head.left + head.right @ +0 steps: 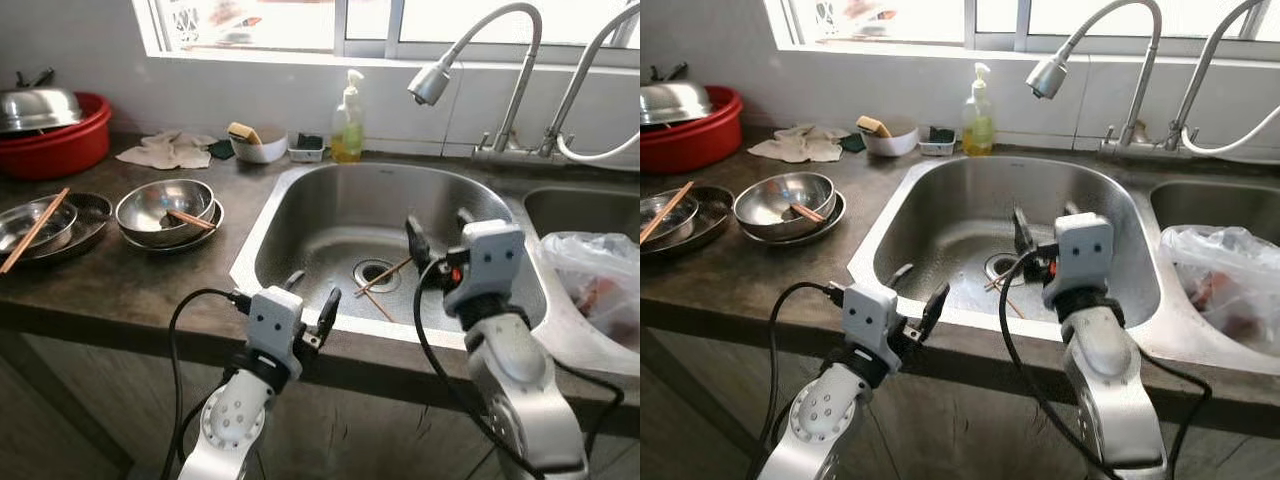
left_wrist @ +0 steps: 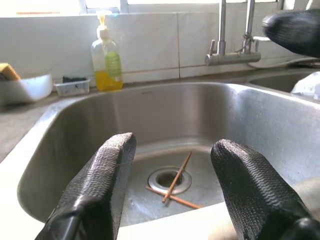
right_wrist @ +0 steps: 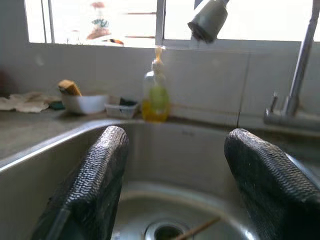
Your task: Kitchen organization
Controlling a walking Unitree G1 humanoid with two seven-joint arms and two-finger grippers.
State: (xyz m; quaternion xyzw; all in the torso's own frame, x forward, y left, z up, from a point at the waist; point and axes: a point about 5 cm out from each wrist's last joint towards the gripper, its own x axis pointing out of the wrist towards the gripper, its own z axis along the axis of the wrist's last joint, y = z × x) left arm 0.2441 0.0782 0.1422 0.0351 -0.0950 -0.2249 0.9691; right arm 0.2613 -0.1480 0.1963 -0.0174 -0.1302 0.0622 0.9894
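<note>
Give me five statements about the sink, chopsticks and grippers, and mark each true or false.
1. Two chopsticks lie crossed at the drain of the sink. True.
2. The right gripper holds a chopstick. False: its fingers are open and empty, above the sink bowl.
3. The left gripper is open, at the sink's front rim. True.
4. The soap bottle lies inside the sink. False: it stands upright on the counter behind the sink, under the window.
5. The bowl left of the sink has a chopstick in it. True.
</note>
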